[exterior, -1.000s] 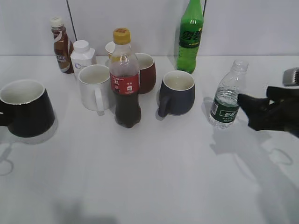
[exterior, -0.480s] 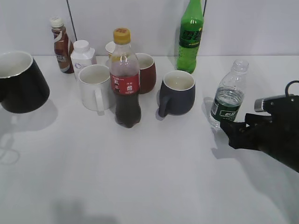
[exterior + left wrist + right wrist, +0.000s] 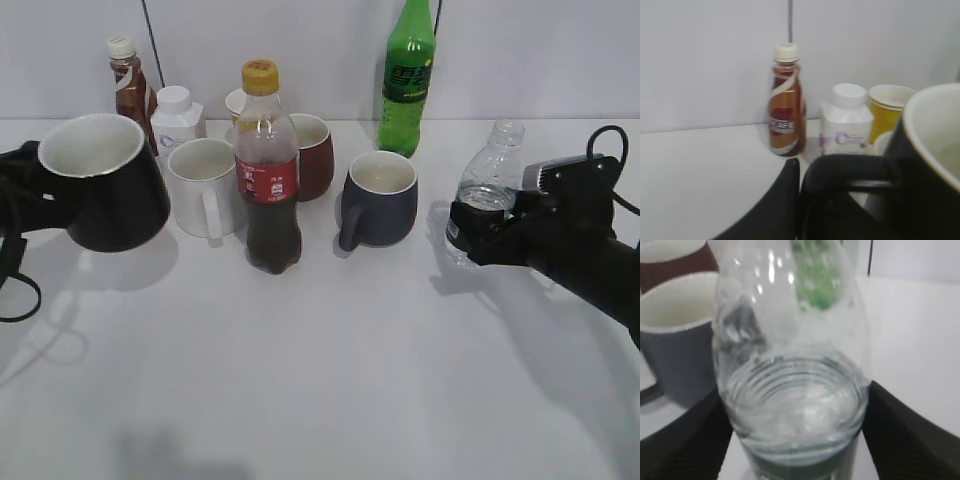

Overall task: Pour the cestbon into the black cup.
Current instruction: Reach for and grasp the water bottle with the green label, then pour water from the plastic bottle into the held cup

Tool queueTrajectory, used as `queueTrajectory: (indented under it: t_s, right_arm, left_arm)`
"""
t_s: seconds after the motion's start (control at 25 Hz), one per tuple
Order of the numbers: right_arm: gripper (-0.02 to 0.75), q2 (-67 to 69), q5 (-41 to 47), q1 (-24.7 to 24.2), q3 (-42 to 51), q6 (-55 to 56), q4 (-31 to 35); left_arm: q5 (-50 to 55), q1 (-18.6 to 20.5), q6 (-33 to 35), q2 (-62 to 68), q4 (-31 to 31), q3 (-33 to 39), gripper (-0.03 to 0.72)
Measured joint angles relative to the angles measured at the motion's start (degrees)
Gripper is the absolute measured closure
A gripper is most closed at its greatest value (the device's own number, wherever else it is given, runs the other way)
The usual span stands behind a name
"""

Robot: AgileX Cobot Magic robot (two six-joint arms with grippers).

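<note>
The black cup (image 3: 110, 190), glossy with a white inside, hangs tilted above the table at the left. My left gripper (image 3: 28, 190) is shut on its loop handle. In the left wrist view the handle (image 3: 850, 167) sits against my finger (image 3: 802, 195), and the cup's rim (image 3: 920, 135) is at the right. The cestbon (image 3: 482, 195), clear, capless and with a dark green label, is at the right. My right gripper (image 3: 478, 238) is shut around its lower body. In the right wrist view my fingers (image 3: 795, 445) press both sides of the bottle (image 3: 790, 365).
Between the cup and the cestbon stand a white mug (image 3: 203, 188), a red-labelled dark-drink bottle (image 3: 268, 175), a dark red mug (image 3: 313, 155) and a grey-blue mug (image 3: 380, 202). At the back are a green soda bottle (image 3: 408, 80), a coffee bottle (image 3: 128, 95) and a white jar (image 3: 177, 115).
My left gripper has lifted the black cup and carried it right, tilted. My right gripper has moved left onto the cestbon and closed round it; the bottle has shifted slightly.
</note>
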Motion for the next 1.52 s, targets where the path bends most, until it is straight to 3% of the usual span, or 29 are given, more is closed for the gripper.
queueTrajectory:
  t_s: [0.08,0.2,0.6,0.8,1.08,1.32,1.52]
  right_arm:
    - [0.16,1.1,0.0,0.0,-1.6,0.0,0.0]
    - [0.245,1.5,-0.2,0.0,-2.3,-0.2,0.0]
    - [0.244,-7.3,3.1,2.7,2.5,-5.7,-0.6]
    - [0.244,-18.1,13.2,11.5,2.7,-17.6,2.9]
    - [0.244,-26.5,21.1,23.5,2.8,-44.1,20.0]
    - [0.244,-27.1,22.0,28.0,2.8,-58.3,23.1]
    - [0.244,-27.1,22.0,28.6,2.8,-69.3,26.1]
  left_arm:
    - [0.8,-1.4,1.0,0.0,-0.4,0.0,0.643]
    - [4.2,-3.8,1.4,0.0,-2.6,0.0,0.643]
    - [9.2,-14.6,4.2,0.0,-6.5,0.0,0.643]
    - [12.5,-22.0,7.6,0.0,-11.1,0.0,0.643]
    - [16.9,-30.0,9.8,0.0,-16.0,-0.8,0.643]
    - [18.9,-33.6,10.4,0.0,-16.3,-4.7,0.643]
    - [19.1,-34.7,10.5,0.0,-15.1,-6.5,0.643]
